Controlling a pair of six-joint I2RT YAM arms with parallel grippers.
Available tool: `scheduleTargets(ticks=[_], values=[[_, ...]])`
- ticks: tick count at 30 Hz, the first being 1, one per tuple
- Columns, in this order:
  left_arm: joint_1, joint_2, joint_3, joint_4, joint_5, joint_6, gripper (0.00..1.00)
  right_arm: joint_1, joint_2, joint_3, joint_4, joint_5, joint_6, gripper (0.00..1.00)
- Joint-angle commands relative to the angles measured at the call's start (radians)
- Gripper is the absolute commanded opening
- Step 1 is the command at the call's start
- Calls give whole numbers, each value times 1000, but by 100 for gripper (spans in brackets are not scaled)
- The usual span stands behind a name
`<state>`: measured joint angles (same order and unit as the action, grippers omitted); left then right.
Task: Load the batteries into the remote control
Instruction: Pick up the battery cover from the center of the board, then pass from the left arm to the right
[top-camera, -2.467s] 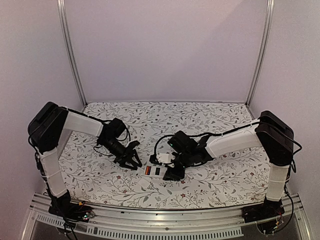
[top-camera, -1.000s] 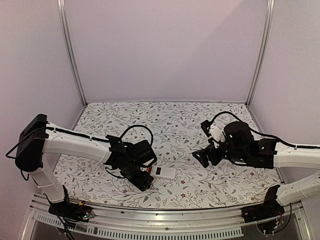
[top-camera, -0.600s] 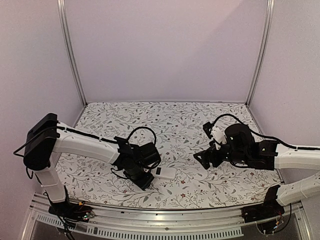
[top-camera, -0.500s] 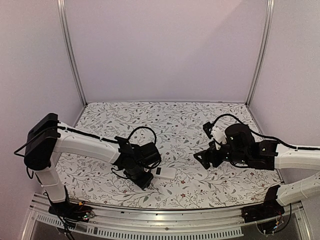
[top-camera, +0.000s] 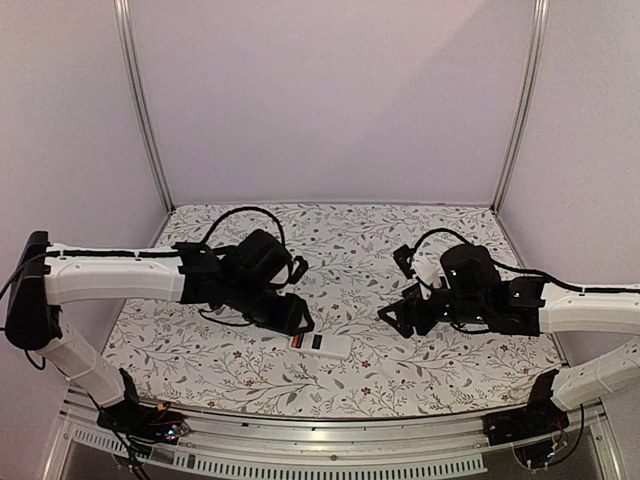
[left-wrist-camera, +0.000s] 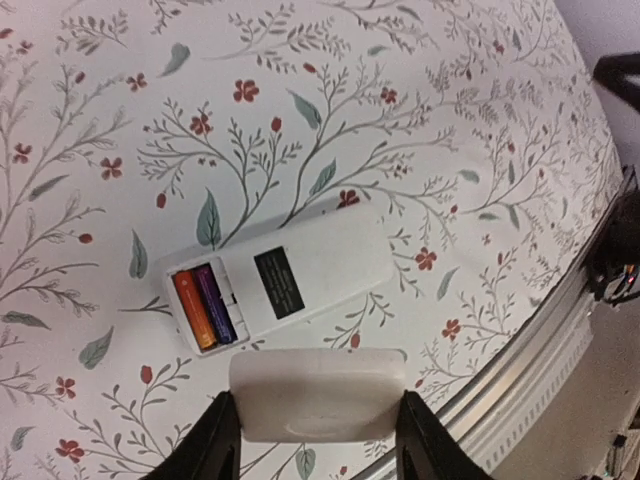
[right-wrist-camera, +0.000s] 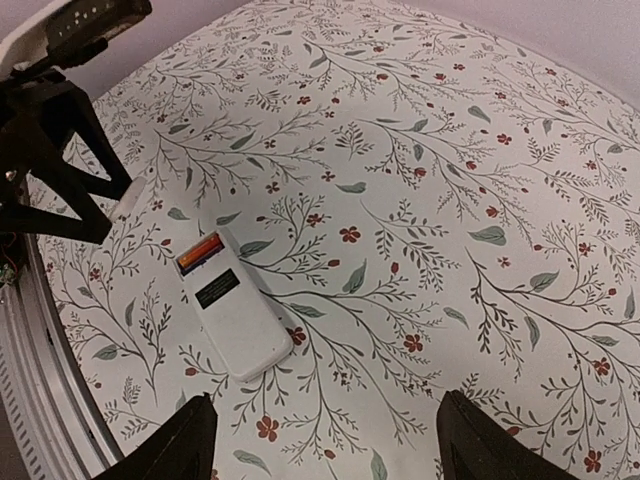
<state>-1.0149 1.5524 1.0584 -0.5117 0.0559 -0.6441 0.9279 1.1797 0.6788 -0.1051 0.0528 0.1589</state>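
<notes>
The white remote control (left-wrist-camera: 300, 275) lies back up on the floral cloth, also in the top view (top-camera: 322, 343) and right wrist view (right-wrist-camera: 235, 315). Its battery recess is uncovered and holds both batteries side by side, one orange-red (left-wrist-camera: 192, 310) and one dark (left-wrist-camera: 216, 304). My left gripper (left-wrist-camera: 318, 408) is shut on the thin white cover piece (left-wrist-camera: 318, 390), held well above the cloth beside the remote's battery end; in the top view it (top-camera: 293, 318) is up-left of the remote. My right gripper (right-wrist-camera: 325, 450) is open and empty, hovering right of the remote (top-camera: 392, 318).
The floral cloth (top-camera: 350, 240) covers the table. The metal front rail (top-camera: 320, 440) runs along the near edge, and pale walls with metal posts (top-camera: 140, 110) enclose the sides and back. The left gripper with the cover shows at the upper left of the right wrist view (right-wrist-camera: 60, 150).
My left gripper has lifted from beside the remote's battery end and moved back and up, holding the cover. The right gripper has moved right and up. The remote has not moved.
</notes>
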Motion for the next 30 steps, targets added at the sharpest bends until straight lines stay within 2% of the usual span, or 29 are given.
scheduleTargets(ticks=[1, 3, 9, 13, 19, 30], values=[[115, -115, -73, 252, 105, -230, 29, -2, 45, 62, 121, -87, 21, 72], [139, -153, -117, 365, 115, -324, 29, 17, 70, 77, 186, -76, 29, 67], [147, -206, -178, 584, 76, -514, 30, 105, 182, 146, 389, 6, 48, 67], [148, -227, -242, 684, 52, -619, 30, 138, 286, 231, 424, 28, 51, 64], [150, -251, -270, 735, 36, -667, 30, 174, 394, 310, 445, 61, 29, 57], [151, -248, -325, 835, 51, -728, 29, 188, 474, 369, 484, 96, 3, 43]])
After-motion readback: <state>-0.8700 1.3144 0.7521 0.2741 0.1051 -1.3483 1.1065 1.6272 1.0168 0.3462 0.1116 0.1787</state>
